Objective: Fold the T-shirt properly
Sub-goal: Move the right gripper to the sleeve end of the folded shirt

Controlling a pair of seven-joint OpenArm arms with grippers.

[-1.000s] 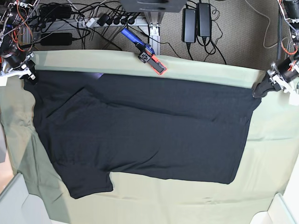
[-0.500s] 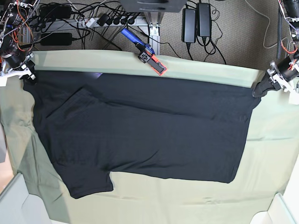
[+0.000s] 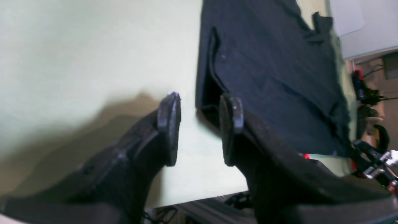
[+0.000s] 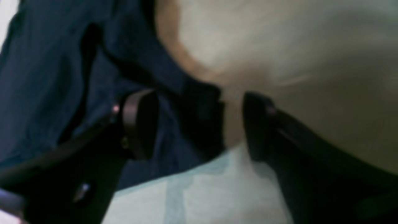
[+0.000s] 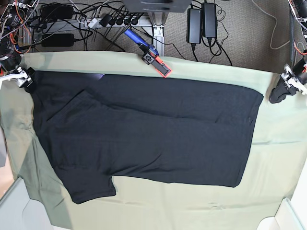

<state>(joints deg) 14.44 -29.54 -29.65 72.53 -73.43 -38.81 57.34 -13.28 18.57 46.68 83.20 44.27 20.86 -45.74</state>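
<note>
Base view: T-shirt (image 5: 144, 132) lies flat, black plain side up, on the pale green cloth (image 5: 278, 158) covering the tabletop, one sleeve at near left. Left claw (image 3: 199, 130) open, nothing between its pads, sitting just off the shirt's right corner. Right claw (image 4: 199, 124) also spread wide, shirt edge loose between its pads, not pinched.

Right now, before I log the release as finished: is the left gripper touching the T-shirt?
Apart. In the base view the left gripper sits beyond the T-shirt corner, with green cloth showing between them.
</note>
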